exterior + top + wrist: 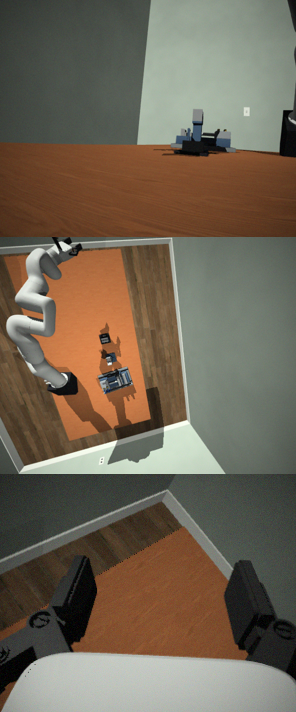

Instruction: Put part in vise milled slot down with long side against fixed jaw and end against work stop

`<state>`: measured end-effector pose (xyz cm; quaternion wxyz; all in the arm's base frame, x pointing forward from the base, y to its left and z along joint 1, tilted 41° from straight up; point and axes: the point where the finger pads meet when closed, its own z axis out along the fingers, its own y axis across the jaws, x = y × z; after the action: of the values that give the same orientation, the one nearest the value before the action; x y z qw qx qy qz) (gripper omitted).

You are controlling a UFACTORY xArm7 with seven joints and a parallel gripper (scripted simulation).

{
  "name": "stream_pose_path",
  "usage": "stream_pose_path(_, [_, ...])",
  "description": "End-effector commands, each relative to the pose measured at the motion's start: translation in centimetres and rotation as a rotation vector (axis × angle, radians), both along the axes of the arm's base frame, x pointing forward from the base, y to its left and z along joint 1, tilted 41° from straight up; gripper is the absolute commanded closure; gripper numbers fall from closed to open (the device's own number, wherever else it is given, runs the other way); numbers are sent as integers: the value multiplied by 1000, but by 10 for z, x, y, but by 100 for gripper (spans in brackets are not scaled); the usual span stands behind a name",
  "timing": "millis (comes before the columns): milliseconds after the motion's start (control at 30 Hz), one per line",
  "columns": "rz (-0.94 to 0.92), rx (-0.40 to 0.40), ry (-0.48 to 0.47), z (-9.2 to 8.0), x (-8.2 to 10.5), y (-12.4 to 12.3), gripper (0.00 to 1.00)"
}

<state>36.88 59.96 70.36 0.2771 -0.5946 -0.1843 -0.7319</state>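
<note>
My gripper [74,249] is open and empty, high at the far corner of the orange mat and far from the fixtures. In the wrist view its fingers frame only mat, wood floor and the room's corner. The part [109,360] looks like a low, slotted block lying on a small dark plate [112,357]; it also shows in the exterior view [197,124]. The vise [115,380] lies beyond it, open, blue and grey [219,140]. A dark square fixture with a grey groove, which I take for the infeed plate with the part on it, sits nearest the gripper and shows again in the exterior view [194,147].
The arm's black pedestal [63,385] stands left of the vise and shows at the right edge of the exterior view [287,133]. Wood floor rings the mat, and walls with a white skirting close the room. The three fixtures stand in a line on the mat.
</note>
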Motion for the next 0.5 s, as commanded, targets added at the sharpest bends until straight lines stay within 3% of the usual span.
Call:
stream_pose_path(0, [26,-129,-60,-27,18,-4,0])
stream_pose_path(167, [26,-129,-60,-27,18,-4,0])
stream_pose_path(200, [33,-204,-81,-47,32,-8,0])
stream_pose_path(467, [33,-204,-81,-47,32,-8,0])
